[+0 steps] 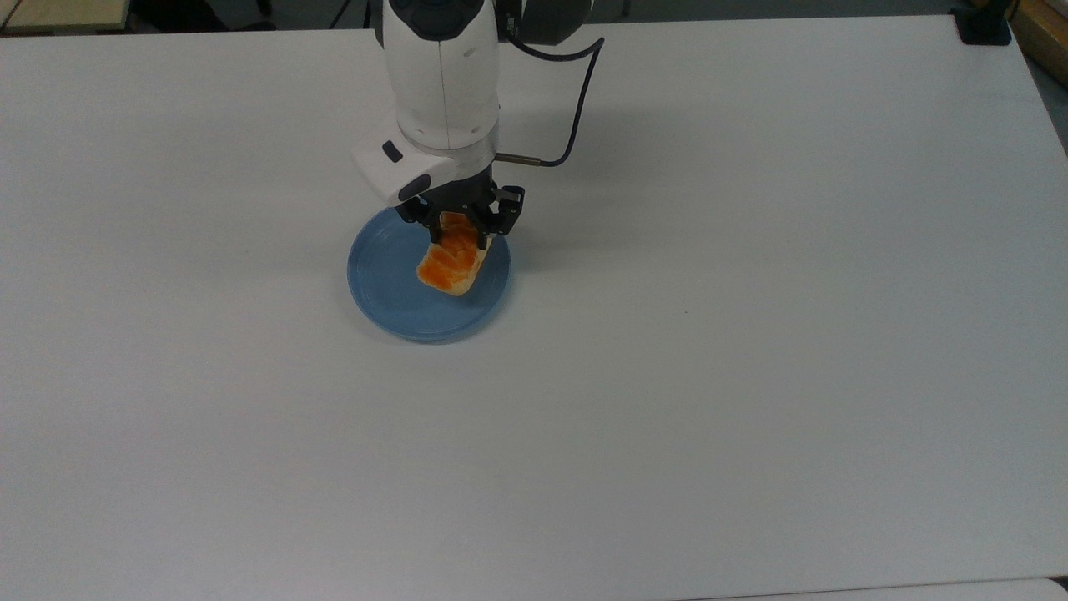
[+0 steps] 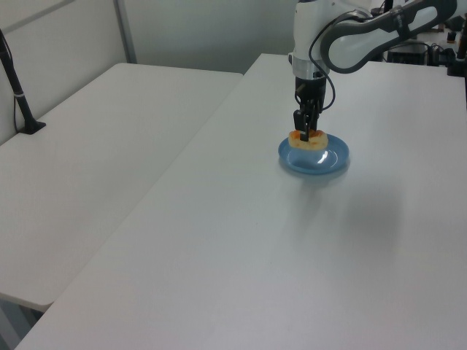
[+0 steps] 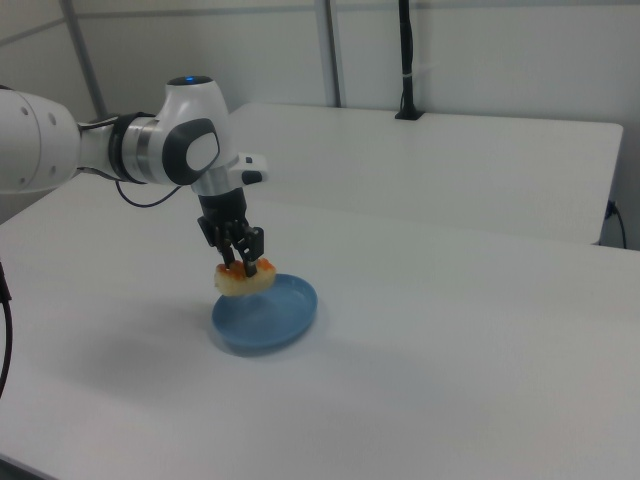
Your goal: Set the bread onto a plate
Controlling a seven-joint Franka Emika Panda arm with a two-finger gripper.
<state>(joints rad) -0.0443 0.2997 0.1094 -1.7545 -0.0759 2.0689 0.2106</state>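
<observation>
The bread (image 1: 452,264), a small loaf with a glossy orange-brown top and pale sides, hangs just above the round light-blue plate (image 1: 384,284). My gripper (image 1: 458,234) is shut on the bread's far end, black fingers on either side. In the left view the bread (image 2: 306,140) sits over the plate's (image 2: 325,162) far part, under the gripper (image 2: 304,132). The right view shows the bread (image 3: 243,279) held over the left part of the plate (image 3: 280,318) by the gripper (image 3: 243,262). I cannot tell whether the bread touches the plate.
The plate lies on a wide white table (image 1: 751,334) with open surface all round. A second white table (image 2: 87,160) stands beside it at the left view's left, with a black post (image 2: 18,95) on it. A black cable (image 1: 576,125) trails from the arm.
</observation>
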